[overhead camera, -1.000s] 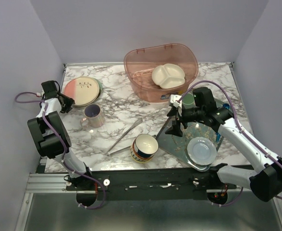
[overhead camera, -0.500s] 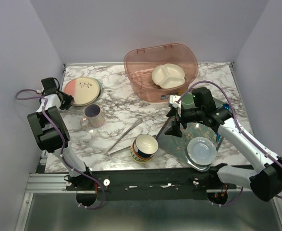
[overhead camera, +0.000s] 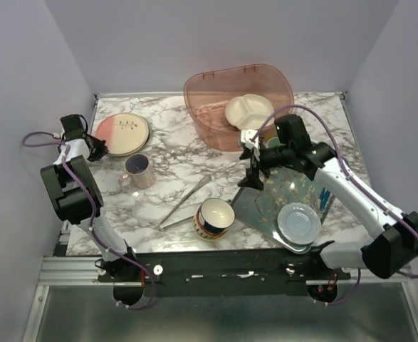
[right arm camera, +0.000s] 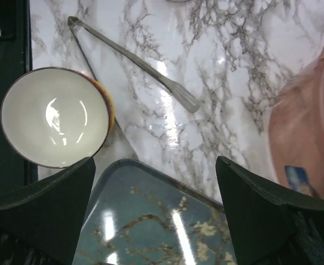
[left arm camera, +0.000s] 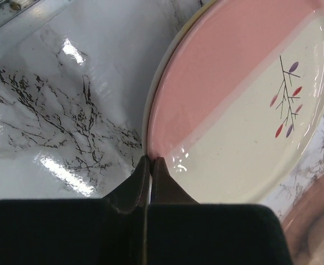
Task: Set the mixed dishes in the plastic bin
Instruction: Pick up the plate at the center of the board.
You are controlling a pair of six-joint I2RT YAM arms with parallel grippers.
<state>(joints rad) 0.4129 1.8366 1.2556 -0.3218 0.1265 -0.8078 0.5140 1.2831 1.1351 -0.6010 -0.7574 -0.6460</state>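
A pink bin (overhead camera: 216, 92) stands at the far edge of the marble tabletop (overhead camera: 173, 153), right of centre, with a cream divided dish (overhead camera: 249, 112) inside. Near the far left corner a pink-and-cream plate (overhead camera: 121, 133) lies on a green plate (overhead camera: 148, 130); the left gripper (overhead camera: 98, 147), fingers together, sits at its left rim. A mug (overhead camera: 137, 171) stands nearer, then tongs (overhead camera: 187, 201) and a patterned bowl (overhead camera: 213, 218) by the near edge. At the right a floral tray (overhead camera: 287, 196) carries a pale blue saucer (overhead camera: 299, 222). The right gripper (overhead camera: 253, 160) hangs spread wide over the tray's far left corner, a green cup (overhead camera: 273, 142) just behind it.
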